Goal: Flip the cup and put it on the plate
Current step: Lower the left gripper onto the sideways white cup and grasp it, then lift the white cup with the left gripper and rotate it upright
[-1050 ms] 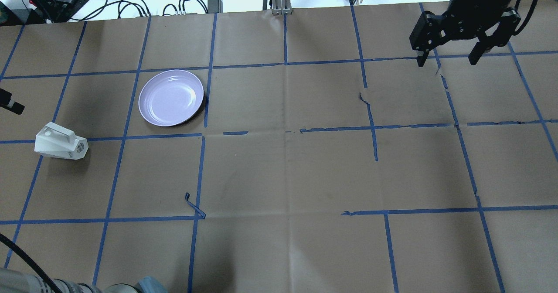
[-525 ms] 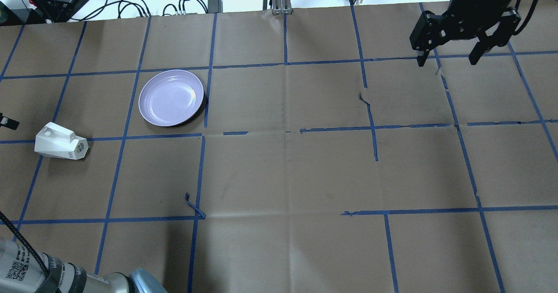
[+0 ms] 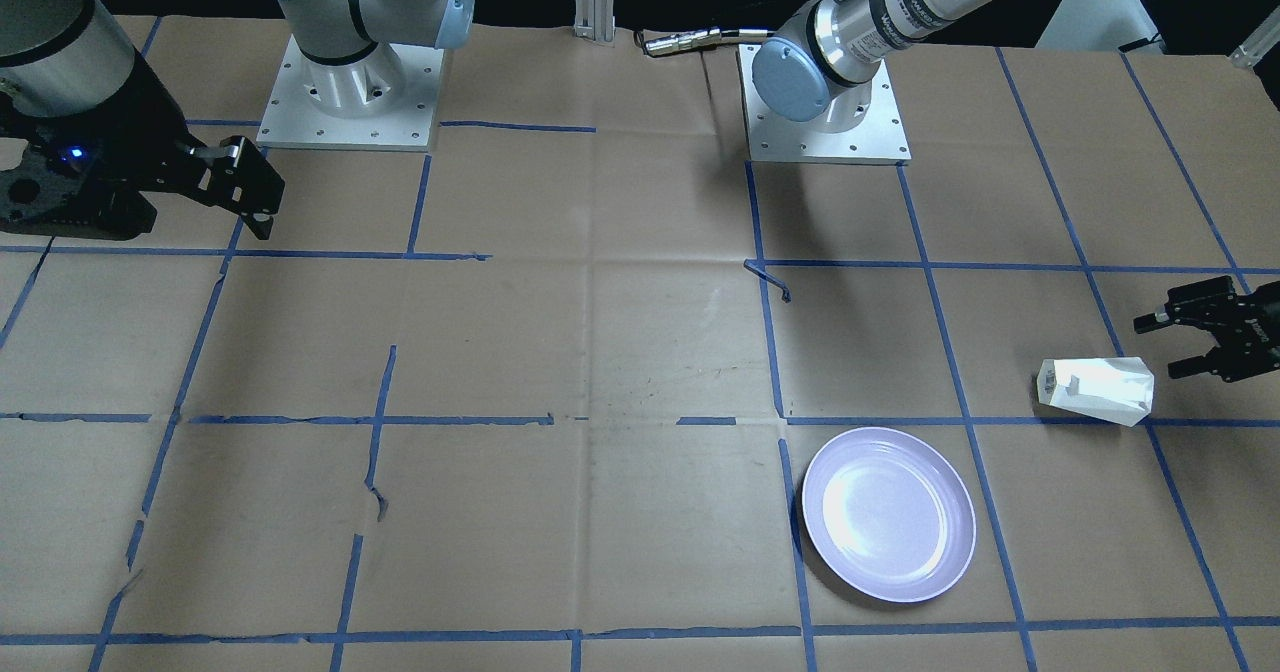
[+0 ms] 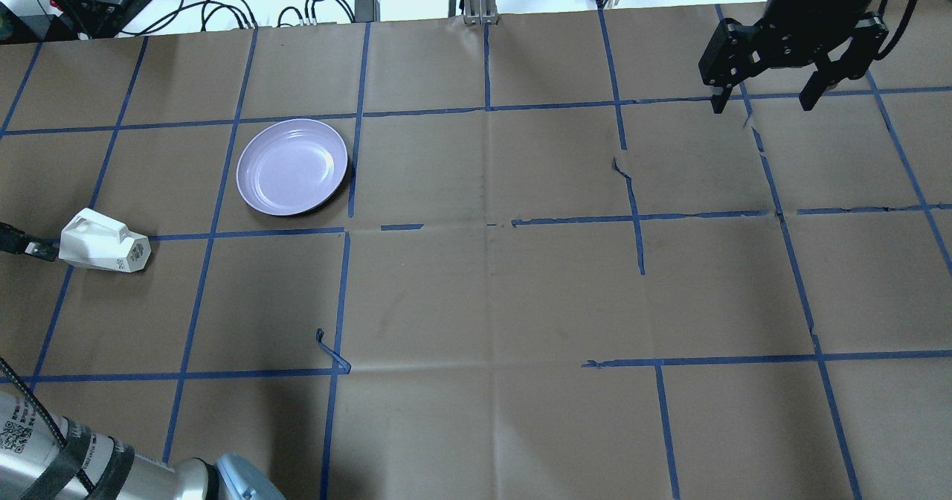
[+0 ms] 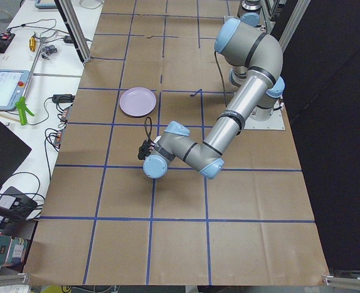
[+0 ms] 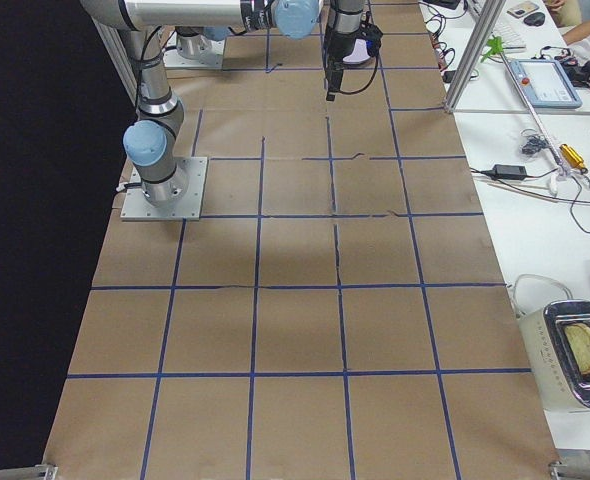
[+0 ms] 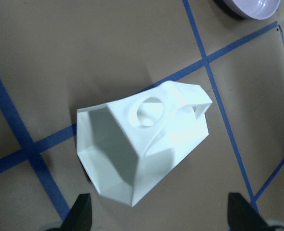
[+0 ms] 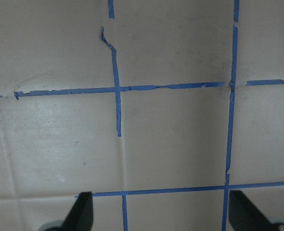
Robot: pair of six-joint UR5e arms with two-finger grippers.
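The white faceted cup (image 4: 104, 243) lies on its side on the brown paper, handle up, its hexagonal mouth facing my left gripper. It also shows in the front view (image 3: 1095, 389) and the left wrist view (image 7: 142, 154). The lavender plate (image 4: 292, 167) lies empty a little beyond and to the right of the cup, also in the front view (image 3: 888, 514). My left gripper (image 3: 1158, 346) is open, low, right at the cup's mouth end; its fingers straddle that end in the wrist view. My right gripper (image 4: 762, 104) is open and empty, high at the far right.
Brown paper with a blue tape grid covers the table (image 4: 491, 299). A curled tape scrap (image 4: 331, 351) lies in front of the plate. Cables and power bricks (image 4: 223, 9) sit beyond the far edge. The arm bases (image 3: 350, 92) stand on the robot's side.
My left gripper has moved in along the left edge to the cup's mouth end. The left arm's elbow has swung further into the bottom left corner. The cup, plate and right arm have not moved.
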